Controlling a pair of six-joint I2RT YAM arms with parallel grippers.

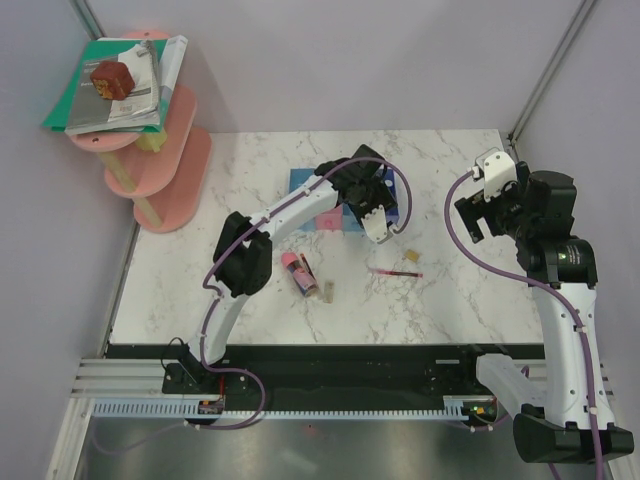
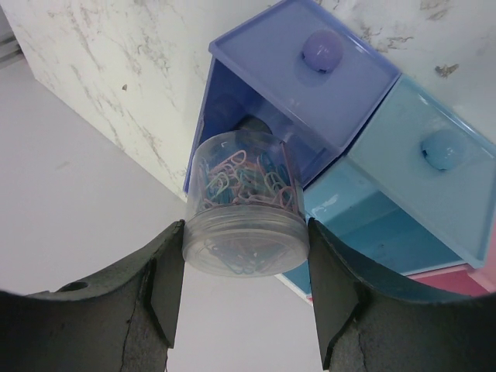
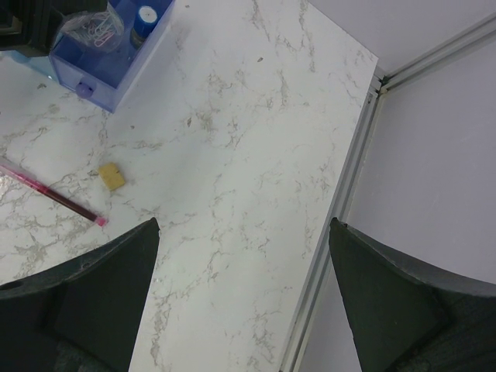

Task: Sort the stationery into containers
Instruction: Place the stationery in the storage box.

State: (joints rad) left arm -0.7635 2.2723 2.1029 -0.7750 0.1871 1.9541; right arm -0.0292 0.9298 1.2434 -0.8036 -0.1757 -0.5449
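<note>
Left wrist: left hand (image 2: 245, 260) grips paperclip jar (image 2: 244, 205) at dark blue tray (image 2: 298, 89).

The white marble table (image 1: 450, 300) carries joined trays (image 1: 302, 181) toward its far side. Nearer lie a pink-capped dark tube (image 1: 300, 272), a thin red pen (image 1: 396, 272) and two tan blocks (image 1: 410, 255).

A white marble-patterned desk (image 1: 455, 300) fills the middle of the top view, with pale grey walls around it. At its far left corner stands a tiered pink round shelf (image 1: 182, 185) on yellowish posts (image 1: 150, 210). On the shelf's top tier lies a stack of books and papers (image 1: 142, 100) over a green folder (image 1: 68, 108), with a reddish-brown block (image 1: 112, 78) on top. A metal frame post (image 1: 547, 75) rises at the far right corner. An aluminium rail (image 3: 345, 194) borders the desk's right edge.
</note>
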